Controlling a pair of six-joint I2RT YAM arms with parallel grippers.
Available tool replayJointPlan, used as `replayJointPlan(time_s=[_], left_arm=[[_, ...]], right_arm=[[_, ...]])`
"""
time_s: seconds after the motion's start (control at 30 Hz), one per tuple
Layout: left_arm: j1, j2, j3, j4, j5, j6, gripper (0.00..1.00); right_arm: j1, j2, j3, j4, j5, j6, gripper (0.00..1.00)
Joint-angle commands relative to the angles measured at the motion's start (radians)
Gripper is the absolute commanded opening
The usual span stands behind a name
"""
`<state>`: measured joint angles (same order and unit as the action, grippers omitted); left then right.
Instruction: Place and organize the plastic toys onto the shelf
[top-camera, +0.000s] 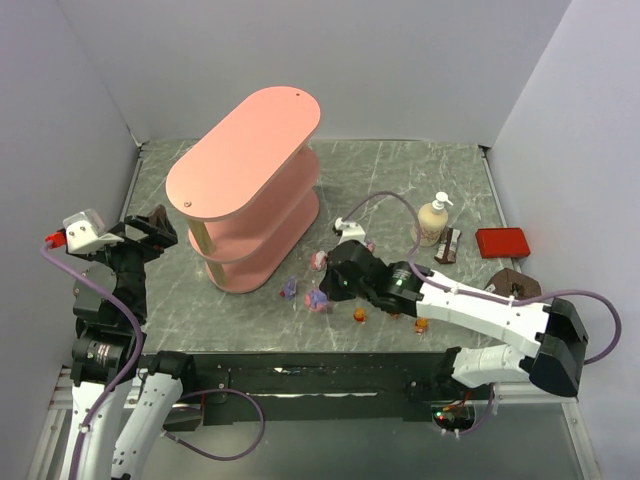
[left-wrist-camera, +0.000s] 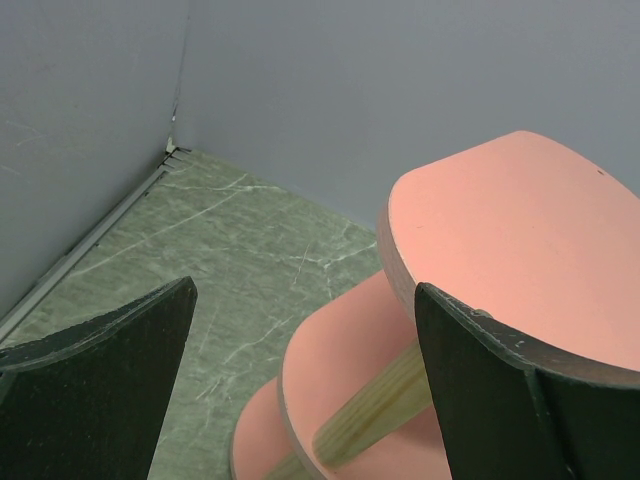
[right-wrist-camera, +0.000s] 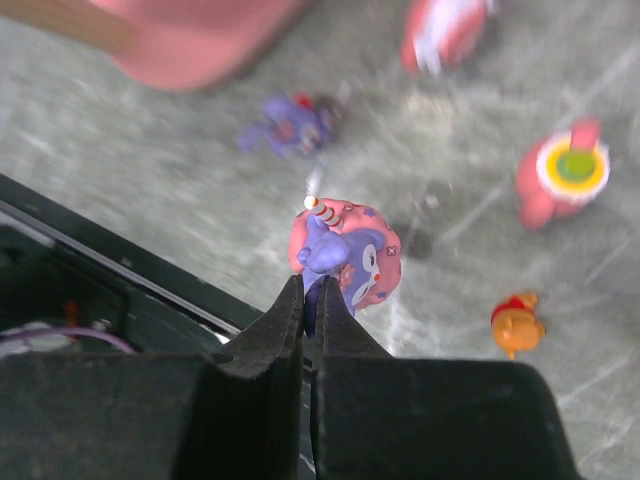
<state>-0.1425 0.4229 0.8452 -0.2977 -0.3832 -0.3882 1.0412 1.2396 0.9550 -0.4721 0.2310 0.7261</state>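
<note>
Right hand (right-wrist-camera: 312, 288): fingers together, tips at purple bunny (right-wrist-camera: 348, 250), centre frame; hold unclear. Likely light, stiff, slippery; you should pinch its body.

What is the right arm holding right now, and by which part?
The right arm's jaws look shut on the purple bunny toy, pinching a thin purple bit at its near edge.

Plastic toys (top-camera: 290, 290) on the table (top-camera: 400, 180), right of the shelf (top-camera: 245, 150)
</note>
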Motion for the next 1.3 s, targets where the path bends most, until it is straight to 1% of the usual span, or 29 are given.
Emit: replayJointPlan(time_s=[0.0, 0.23, 0.43, 0.7, 0.87, 1.27], left_arm=[[0.006, 0.005, -0.005, 0.017, -0.010, -0.009, 0.96], [0.007, 0.014, -0.006, 0.015, -0.008, -0.014, 0.96], [0.009, 0.019, -0.009, 0.020, 0.006, -0.023, 0.96], [0.011, 0.011, -0.018, 0.017, -0.005, -0.021, 0.96], [0.011, 0.013, -0.018, 0.020, -0.002, -0.023, 0.96], [0.015, 0.005, -0.021, 0.017, 0.007, -0.029, 0.96]], right_arm=[[-0.044, -0.048, 0.085, 0.033, 0.042, -0.068, 0.00], [-0.176, -0.014, 0.140, 0.134, -0.025, -0.099, 0.00], [-0.260, 0.064, 0.189, 0.199, -0.015, -0.071, 0.00], [-0.288, 0.115, 0.271, 0.218, -0.021, -0.073, 0.00], [-0.296, 0.118, 0.304, 0.224, -0.018, -0.067, 0.00], [-0.326, 0.179, 0.462, 0.225, 0.056, -0.065, 0.00]])
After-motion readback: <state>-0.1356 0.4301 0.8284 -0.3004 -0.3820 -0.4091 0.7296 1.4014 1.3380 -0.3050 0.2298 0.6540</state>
